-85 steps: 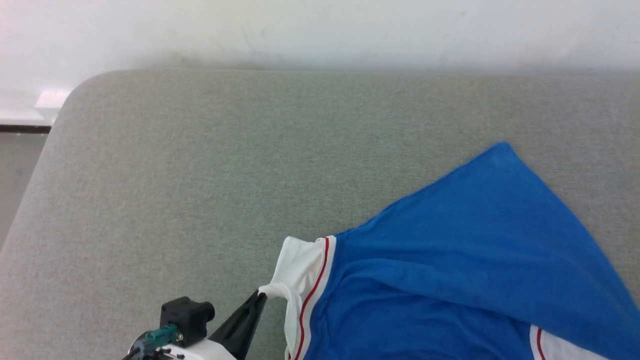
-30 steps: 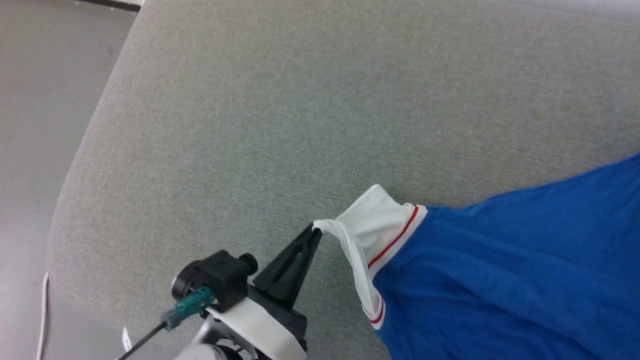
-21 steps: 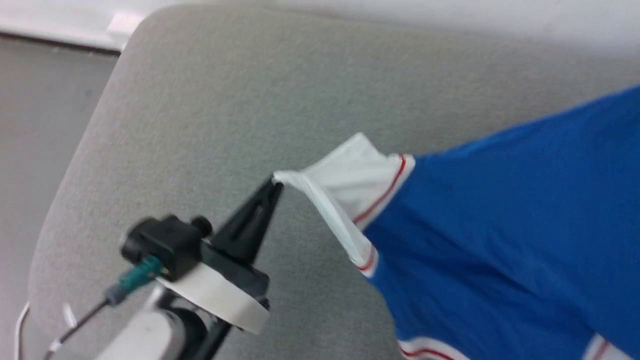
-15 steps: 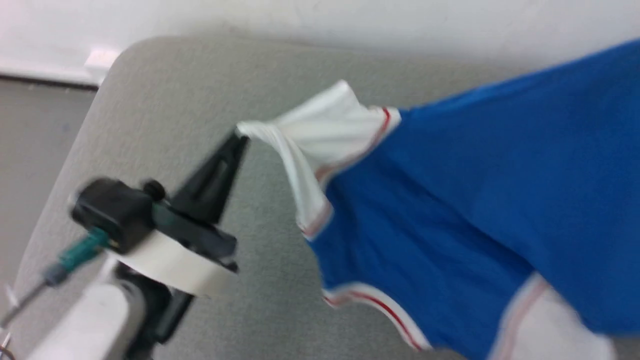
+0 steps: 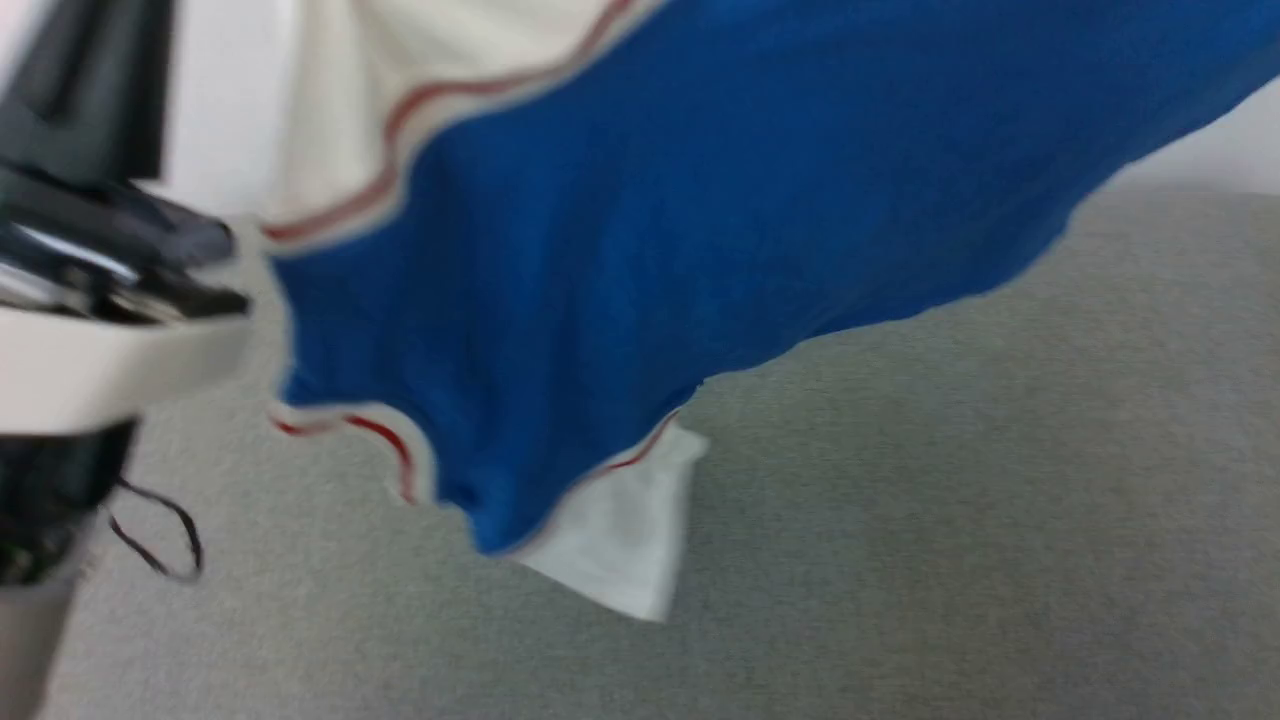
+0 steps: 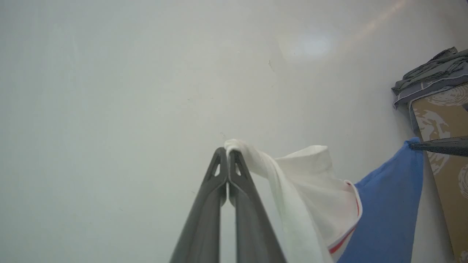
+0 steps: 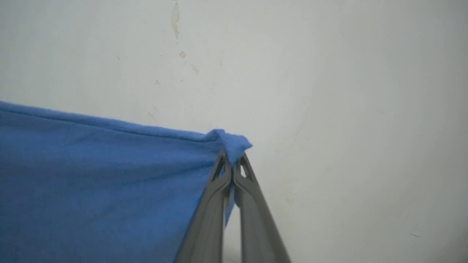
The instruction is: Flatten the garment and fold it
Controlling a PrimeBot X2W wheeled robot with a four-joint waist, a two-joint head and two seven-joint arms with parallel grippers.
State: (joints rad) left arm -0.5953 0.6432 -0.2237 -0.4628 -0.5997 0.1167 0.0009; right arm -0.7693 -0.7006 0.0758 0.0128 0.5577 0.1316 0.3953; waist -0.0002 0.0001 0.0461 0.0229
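Stretched in mid-air between two closed grippers: royal-blue jersey shirt [image 5: 700,200] with white sleeves and red-and-white striped trim.

Clamped by the left gripper [image 6: 227,151] at a bunched white sleeve end and by the right gripper [image 7: 233,160] at a blue corner. Pulled taut along the upper edge, sagging below, one white sleeve and the striped trim dangling over the grey fabric-covered surface [image 5: 950,500]; blurred, contact unclear. Far right in the left wrist view, crumpled grey cloth [image 6: 431,76] heaped atop a brown swirl-printed cardboard panel [image 6: 448,120]; cannot tell whether a box.

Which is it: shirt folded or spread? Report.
Spread: the garment hangs between left gripper, on its white sleeve, and right gripper, on a blue corner.
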